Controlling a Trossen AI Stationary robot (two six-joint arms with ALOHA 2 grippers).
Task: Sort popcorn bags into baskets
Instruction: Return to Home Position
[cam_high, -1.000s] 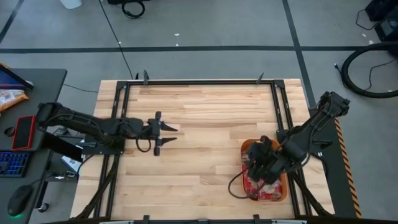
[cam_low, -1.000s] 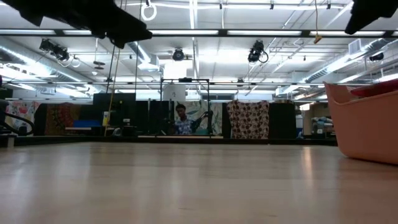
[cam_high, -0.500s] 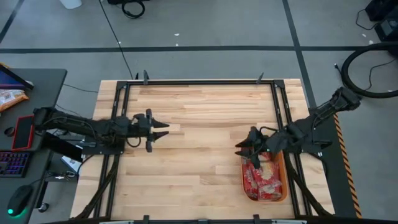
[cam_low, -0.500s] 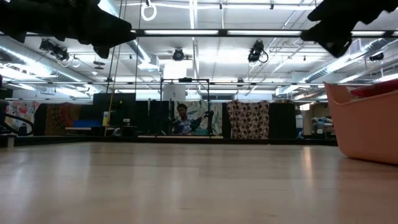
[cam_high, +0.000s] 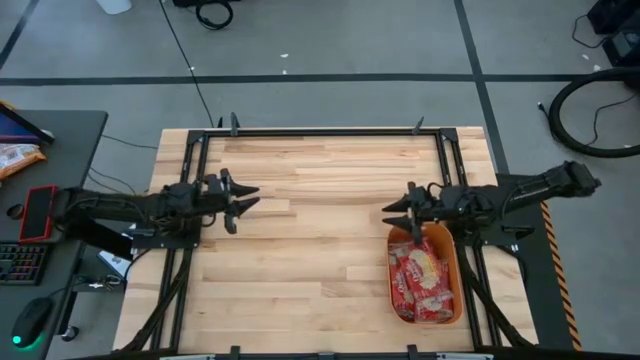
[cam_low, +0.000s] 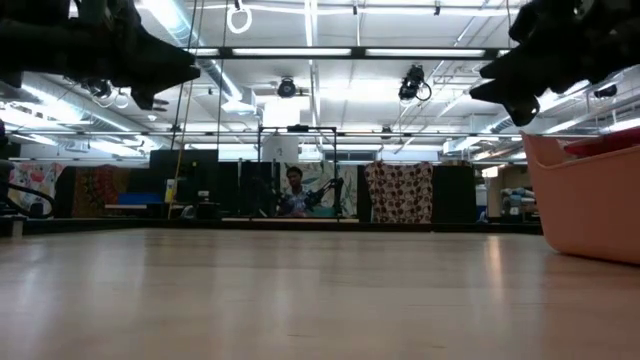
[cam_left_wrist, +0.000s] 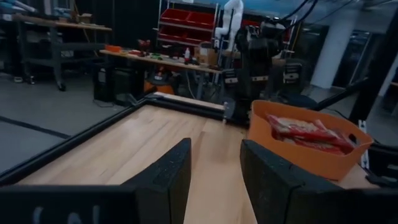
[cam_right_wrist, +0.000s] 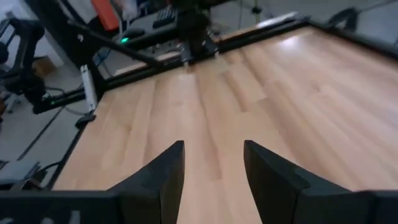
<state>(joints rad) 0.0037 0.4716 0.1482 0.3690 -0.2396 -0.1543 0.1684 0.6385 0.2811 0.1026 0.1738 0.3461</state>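
The orange basket (cam_high: 455, 290) sits near the table's right near corner and holds several red popcorn bags (cam_high: 422, 283); the same basket (cam_left_wrist: 311, 158) and bags (cam_left_wrist: 305, 130) show in the left wrist view, and the basket's wall (cam_low: 590, 205) in the low view. My right gripper (cam_high: 400, 215) hovers open above the basket's far end, pointing toward the table's left. My left gripper (cam_high: 243, 197) hovers open over the table's left side, pointing right. Both are empty.
A black metal frame (cam_high: 320, 131) runs along the table's edges. Bare wood (cam_high: 320, 230) lies between the two grippers. A desk with a keyboard and a mouse (cam_high: 30, 320) stands left of the table. A person (cam_low: 293, 192) sits far off in the room behind.
My right gripper has moved toward the far edge and swung level, pointing left; the bags stay in the basket. My left gripper has drawn back toward the table's left edge and slightly toward the far edge.
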